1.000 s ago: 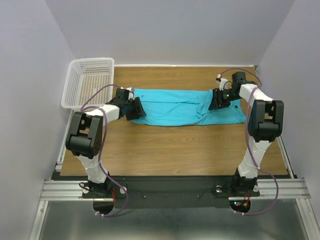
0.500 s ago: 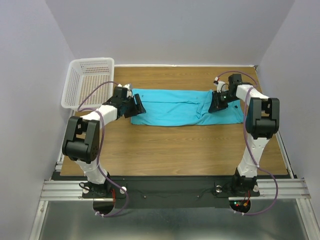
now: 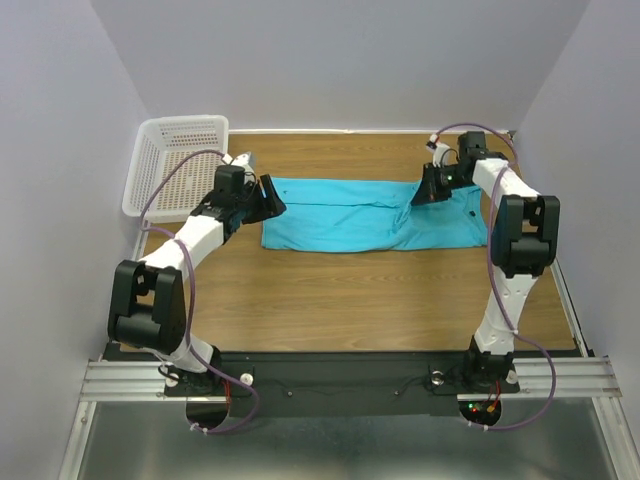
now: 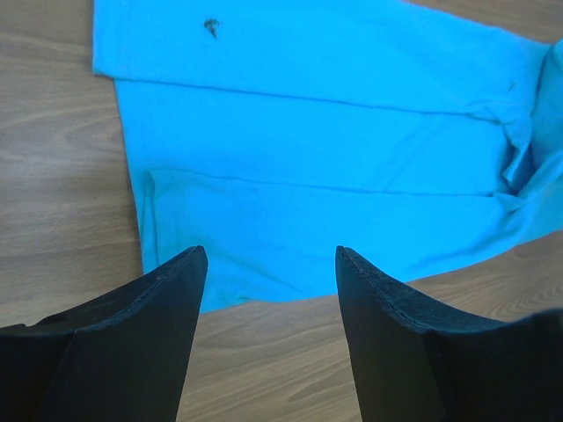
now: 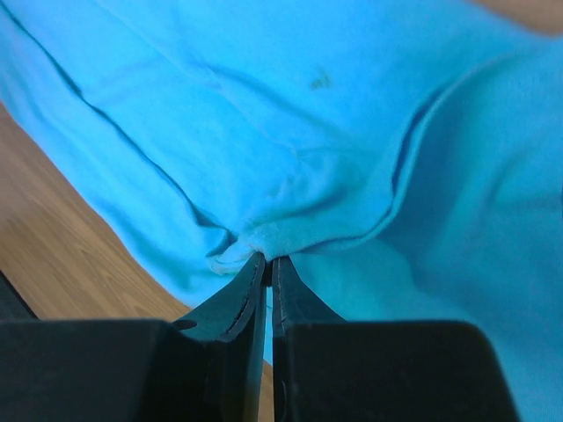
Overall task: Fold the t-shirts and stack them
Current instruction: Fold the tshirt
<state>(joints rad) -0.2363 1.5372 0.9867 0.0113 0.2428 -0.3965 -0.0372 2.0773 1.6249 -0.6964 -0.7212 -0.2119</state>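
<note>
One turquoise t-shirt (image 3: 340, 215) lies flat across the far half of the wooden table, folded into a long band. My left gripper (image 3: 272, 197) is open and empty at the band's left end. In the left wrist view its fingertips (image 4: 270, 255) hover above the cloth's (image 4: 308, 132) near edge. My right gripper (image 3: 418, 197) is over the band's right part. In the right wrist view it (image 5: 268, 261) is shut on a small pinched fold of the t-shirt (image 5: 220, 105), which bunches up at the tips.
A white plastic mesh basket (image 3: 185, 122) stands at the far left corner, just left of my left arm. Bare wooden table (image 3: 350, 300) lies between the shirt and the arm bases. Walls close in on three sides.
My left gripper has moved a little farther back along the shirt's left end, and its arm swung left. My right gripper has shifted slightly back, still pinching the cloth.
</note>
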